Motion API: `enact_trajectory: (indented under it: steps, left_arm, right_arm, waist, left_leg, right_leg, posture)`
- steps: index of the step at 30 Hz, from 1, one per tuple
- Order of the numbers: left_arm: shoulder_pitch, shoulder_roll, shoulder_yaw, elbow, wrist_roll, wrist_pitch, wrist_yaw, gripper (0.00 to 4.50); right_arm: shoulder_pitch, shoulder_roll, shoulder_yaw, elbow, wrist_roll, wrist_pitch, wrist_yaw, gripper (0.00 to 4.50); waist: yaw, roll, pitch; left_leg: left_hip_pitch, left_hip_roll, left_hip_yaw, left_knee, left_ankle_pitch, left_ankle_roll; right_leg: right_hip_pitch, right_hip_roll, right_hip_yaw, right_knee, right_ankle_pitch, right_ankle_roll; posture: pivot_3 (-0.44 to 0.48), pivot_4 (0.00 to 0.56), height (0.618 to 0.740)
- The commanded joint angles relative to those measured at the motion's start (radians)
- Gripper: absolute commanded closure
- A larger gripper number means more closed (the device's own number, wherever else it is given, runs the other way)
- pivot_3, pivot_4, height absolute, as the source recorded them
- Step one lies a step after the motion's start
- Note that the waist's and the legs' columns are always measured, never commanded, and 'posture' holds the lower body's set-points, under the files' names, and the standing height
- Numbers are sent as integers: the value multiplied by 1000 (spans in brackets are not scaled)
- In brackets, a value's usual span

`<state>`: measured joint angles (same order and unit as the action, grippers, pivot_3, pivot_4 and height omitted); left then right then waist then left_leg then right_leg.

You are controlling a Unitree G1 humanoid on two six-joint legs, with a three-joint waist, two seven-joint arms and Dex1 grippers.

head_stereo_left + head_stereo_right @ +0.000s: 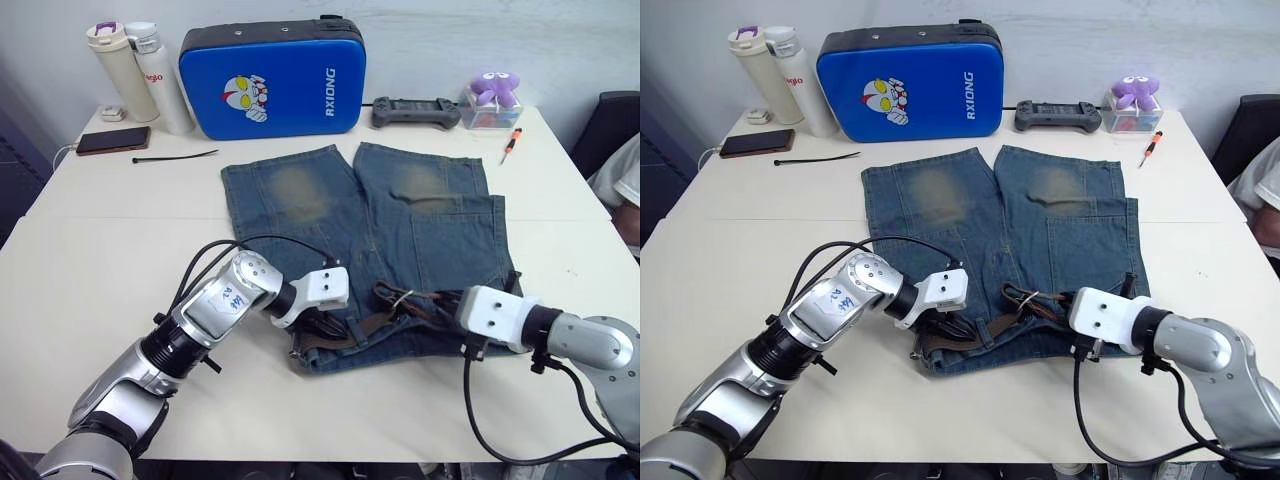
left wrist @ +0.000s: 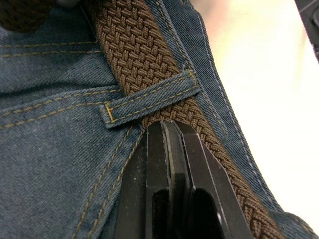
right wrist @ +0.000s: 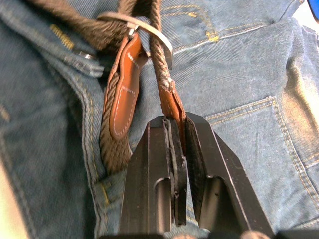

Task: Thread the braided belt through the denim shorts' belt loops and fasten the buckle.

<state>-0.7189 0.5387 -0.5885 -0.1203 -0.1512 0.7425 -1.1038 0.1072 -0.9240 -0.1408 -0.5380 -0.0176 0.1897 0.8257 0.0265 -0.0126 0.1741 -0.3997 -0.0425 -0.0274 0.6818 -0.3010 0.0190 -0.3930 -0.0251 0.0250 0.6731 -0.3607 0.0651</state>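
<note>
the denim shorts (image 1: 370,240) lie flat mid-table, waistband at the near edge, legs pointing far, so the belt loops face the arms. the braided belt (image 2: 144,55) runs along that waistband and already passes under one belt loop (image 2: 149,102). the left gripper (image 2: 169,132) is clenched on the strap just beside that loop, probably pinning it against slipping back. to the right, the right gripper (image 3: 175,124) is clamped on the belt's tan leather tip, which passes through the buckle (image 3: 149,30), likely to draw it tight for fastening.
</note>
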Motion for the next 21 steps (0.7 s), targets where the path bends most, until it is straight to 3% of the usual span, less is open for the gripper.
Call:
enact_trajectory:
  steps: [1, 5, 11, 21]
  left_arm:
    - [15, 17, -64, 46, 77, -29, 6, 4394]
    - [14, 24, -88, 60, 118, -74, 1, 4394]
    - [-5, 31, -92, 81, 151, -106, -22, 4394]
    - [1, 117, -105, 24, 171, -116, -114, 4394]
  right_arm:
    - [77, -29, -141, 50, 10, -104, 31, 4500]
    - [133, -27, -210, 128, 44, -216, 65, 4500]
    - [180, -32, -239, 243, 43, -359, 95, 4500]
    - [193, -90, -261, 488, -57, -629, 25, 4500]
  waist:
    - [2, 0, 0]
    - [0, 0, 0]
    - [-4, 0, 0]
    - [-1, 0, 0]
  left_leg:
    - [0, 0, 0, 0, 0, 0]
    - [6, 0, 0, -1, -1, 2]
    - [34, 0, 2, -16, -5, 9]
    - [33, 0, 2, -16, -5, 9]
  right_leg:
    - [1, 0, 0, 0, 0, 0]
    - [7, 0, 1, -3, 0, 0]
    - [33, 0, 3, -15, -1, 1]
    - [32, 0, 3, -15, -1, 1]
  posture:
    - [0, 150, 740]
    - [0, 150, 740]
    - [0, 150, 740]
    - [0, 150, 740]
